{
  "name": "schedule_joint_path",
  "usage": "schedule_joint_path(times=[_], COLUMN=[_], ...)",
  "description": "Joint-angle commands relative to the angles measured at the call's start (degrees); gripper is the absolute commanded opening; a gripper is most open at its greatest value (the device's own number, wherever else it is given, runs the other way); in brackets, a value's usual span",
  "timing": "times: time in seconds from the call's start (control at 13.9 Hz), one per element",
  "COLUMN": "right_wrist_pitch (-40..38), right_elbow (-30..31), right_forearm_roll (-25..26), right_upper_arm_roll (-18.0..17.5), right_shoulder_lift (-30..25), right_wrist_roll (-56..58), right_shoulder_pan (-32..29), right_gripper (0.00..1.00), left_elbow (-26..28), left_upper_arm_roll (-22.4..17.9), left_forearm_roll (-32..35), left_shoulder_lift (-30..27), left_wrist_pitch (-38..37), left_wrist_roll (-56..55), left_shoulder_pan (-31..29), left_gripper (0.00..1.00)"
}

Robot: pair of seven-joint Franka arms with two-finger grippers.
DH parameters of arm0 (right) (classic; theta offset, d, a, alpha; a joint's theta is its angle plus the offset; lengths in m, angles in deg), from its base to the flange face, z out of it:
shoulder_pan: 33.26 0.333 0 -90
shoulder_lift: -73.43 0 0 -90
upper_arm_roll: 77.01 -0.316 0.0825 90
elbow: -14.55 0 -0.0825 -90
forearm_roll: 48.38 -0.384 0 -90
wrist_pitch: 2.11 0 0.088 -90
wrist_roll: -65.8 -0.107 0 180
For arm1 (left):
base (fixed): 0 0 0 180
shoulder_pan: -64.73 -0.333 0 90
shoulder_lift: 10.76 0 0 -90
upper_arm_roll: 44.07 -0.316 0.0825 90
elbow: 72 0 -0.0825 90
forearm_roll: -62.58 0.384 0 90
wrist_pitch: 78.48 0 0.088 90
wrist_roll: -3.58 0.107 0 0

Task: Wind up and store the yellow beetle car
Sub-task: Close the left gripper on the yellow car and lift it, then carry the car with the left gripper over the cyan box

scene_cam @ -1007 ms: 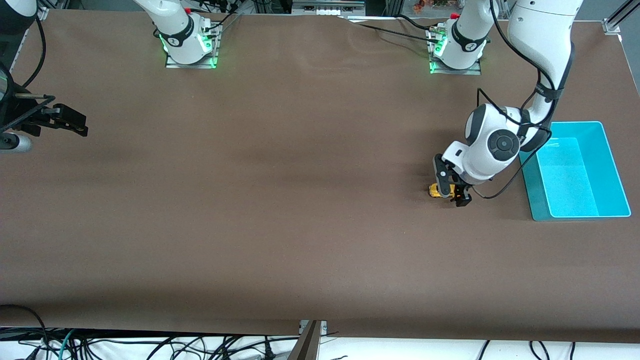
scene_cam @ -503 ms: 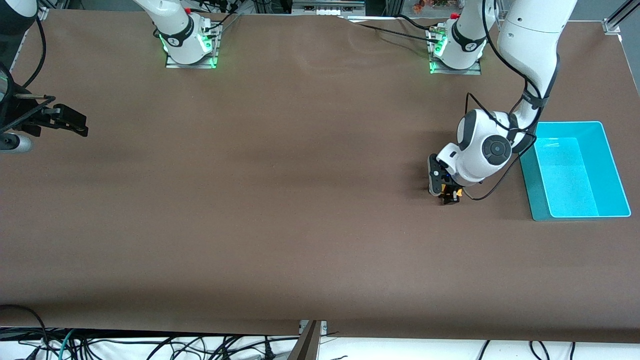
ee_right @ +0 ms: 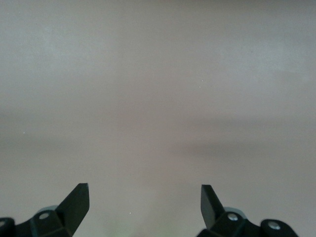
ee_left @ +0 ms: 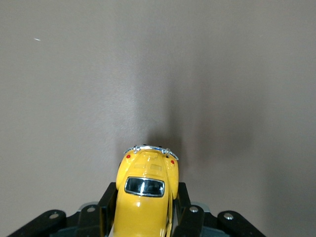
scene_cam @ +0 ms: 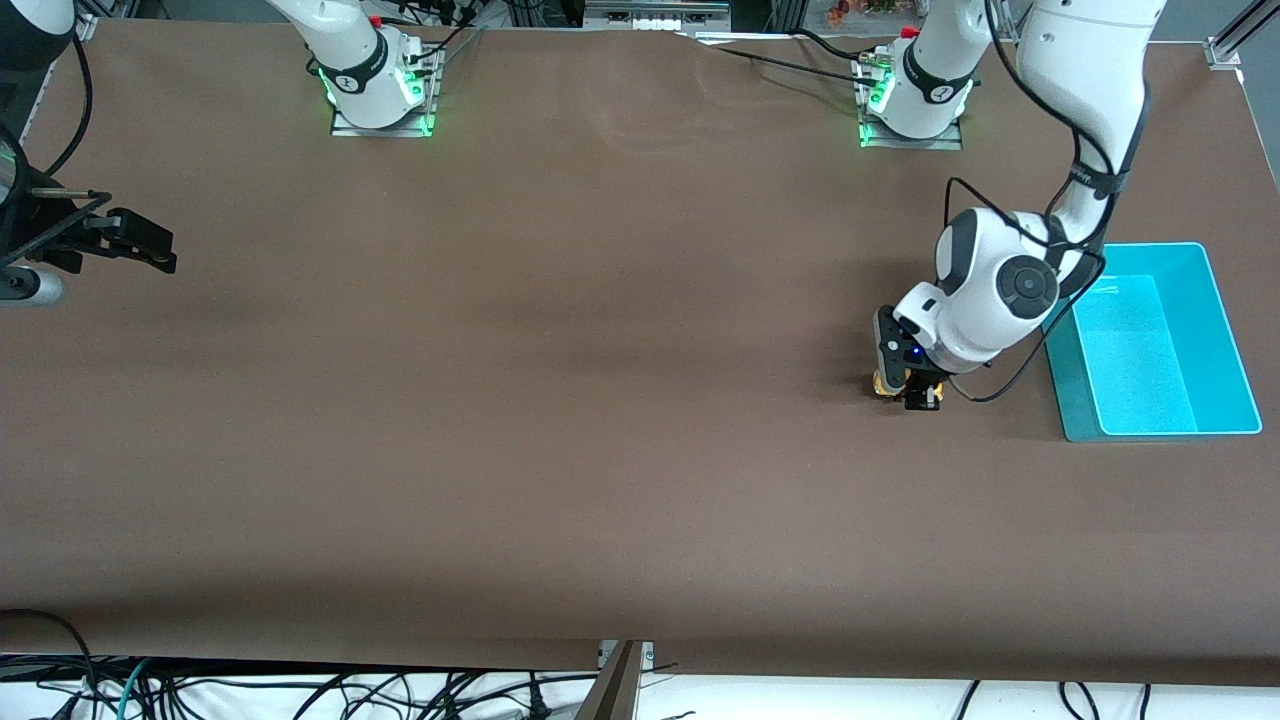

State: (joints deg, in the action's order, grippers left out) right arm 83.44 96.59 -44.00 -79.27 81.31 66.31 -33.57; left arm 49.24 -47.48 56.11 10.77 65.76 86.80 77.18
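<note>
While its black fingers [ee_left: 183, 205] press both flanks of the yellow beetle car [ee_left: 145, 190], the left gripper [scene_cam: 910, 385] is a little above the brown table [scene_cam: 560, 400], clenched on the toy. The car sits between the fingertips, its chrome bumper poking out past them; its wheels are probably off the table, though they are hidden. A turquoise bin [scene_cam: 1228, 330] lies near that gripper, toward the left arm's end. The right gripper [ee_right: 144, 202] waits above bare tabletop, fingers spread wide.
</note>
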Motion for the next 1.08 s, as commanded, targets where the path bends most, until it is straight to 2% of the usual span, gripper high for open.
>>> schedule_joint_path(times=[0.0, 0.36, 0.5, 0.79, 1.01], right_wrist_pitch=[0.32, 0.40, 0.41, 0.49, 0.41], right_elbow=[0.49, 0.49, 0.49, 0.49, 0.49], right_forearm_roll=[0.46, 0.37, 0.37, 0.46, 0.46], right_upper_arm_roll=[-0.65, -0.65, -0.65, -0.56, -0.56], right_shoulder_lift=[-0.50, -0.50, -0.50, -0.50, -0.50], right_wrist_roll=[0.72, 0.64, 0.64, 0.64, 0.64], right_shoulder_pan=[-0.65, -0.65, -0.65, -0.74, -0.74], right_gripper=[1.00, 1.00, 1.00, 1.00, 1.00], left_elbow=[1.45, 2.33, 3.64, 10.66, 16.72], left_upper_arm_roll=[-1.68, -9.76, -12.66, -19.08, -24.00], left_forearm_roll=[1.19, 8.30, 9.97, 16.91, 22.45], left_shoulder_lift=[-6.23, -14.49, -17.03, -22.93, -24.35], left_wrist_pitch=[-6.15, -17.85, -18.30, -17.95, -11.91], left_wrist_roll=[1.24, 1.51, 2.82, 6.60, 8.71], left_shoulder_pan=[-3.83, -8.58, -9.20, -10.08, -9.55], left_gripper=[0.00, 0.00, 0.00, 0.00, 0.00])
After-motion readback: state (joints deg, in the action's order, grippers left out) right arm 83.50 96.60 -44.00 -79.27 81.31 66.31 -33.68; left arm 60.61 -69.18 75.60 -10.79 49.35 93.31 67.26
